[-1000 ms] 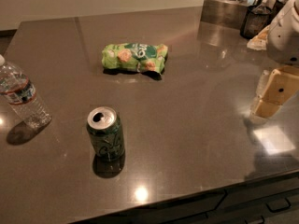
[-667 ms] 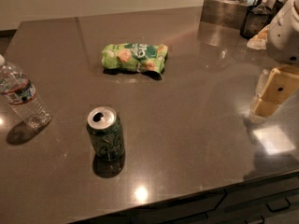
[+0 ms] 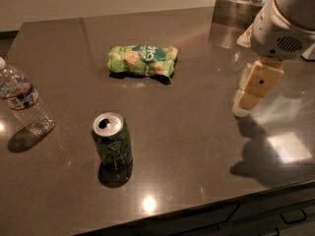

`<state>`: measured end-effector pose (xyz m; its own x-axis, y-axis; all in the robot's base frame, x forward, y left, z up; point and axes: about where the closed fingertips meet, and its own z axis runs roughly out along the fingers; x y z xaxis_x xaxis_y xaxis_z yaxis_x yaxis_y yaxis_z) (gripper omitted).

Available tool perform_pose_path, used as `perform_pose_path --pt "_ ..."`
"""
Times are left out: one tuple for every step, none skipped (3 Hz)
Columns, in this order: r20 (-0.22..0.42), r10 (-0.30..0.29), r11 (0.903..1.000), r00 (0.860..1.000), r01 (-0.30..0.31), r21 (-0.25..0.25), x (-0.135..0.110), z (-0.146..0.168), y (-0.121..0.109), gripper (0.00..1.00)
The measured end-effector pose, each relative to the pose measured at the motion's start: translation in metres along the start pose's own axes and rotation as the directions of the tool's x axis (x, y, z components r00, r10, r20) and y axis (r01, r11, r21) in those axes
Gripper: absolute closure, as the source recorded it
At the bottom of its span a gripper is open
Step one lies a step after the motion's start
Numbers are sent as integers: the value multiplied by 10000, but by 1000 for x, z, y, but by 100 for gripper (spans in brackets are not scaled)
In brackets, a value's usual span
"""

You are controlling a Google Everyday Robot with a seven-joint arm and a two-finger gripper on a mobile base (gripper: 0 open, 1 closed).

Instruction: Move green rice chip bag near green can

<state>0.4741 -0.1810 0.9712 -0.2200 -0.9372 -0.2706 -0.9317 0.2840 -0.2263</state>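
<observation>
single camera view, dark grey countertop with glossy reflections. green rice chip bag lies flat on the far-centre part of the counter, long axis roughly left to right, wrinkled, logo side up; nothing touches it. green can stands upright nearer the front edge, left of centre, silver top with open tab hole visible; it is well apart from the bag, with bare counter between them. clear water bottle with red-and-white label stands at the left edge, apart from the can. gripper hangs at the right side of the view under the white arm housing, tan-coloured, pointing down and slightly left, well above the counter surface, its shadow on the counter below it; it is well to the right of the bag and holds nothing visible. spread or closed: cannot tell from this angle. a metal container sits at the back right corner. drawer fronts show below the front edge.
</observation>
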Motion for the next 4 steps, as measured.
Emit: perform_pose_path --pt "550 552 9984 9970 -546 -122 -28 29 -28 0" --pt "1176 1126 9936 9867 -1125 -77 -56 53 -55 0" --pt "1852 1606 9867 9695 -1625 -53 -83 76 -77 0" --pt "2463 1971 9795 9490 -2010 -93 -108 92 -91 0"
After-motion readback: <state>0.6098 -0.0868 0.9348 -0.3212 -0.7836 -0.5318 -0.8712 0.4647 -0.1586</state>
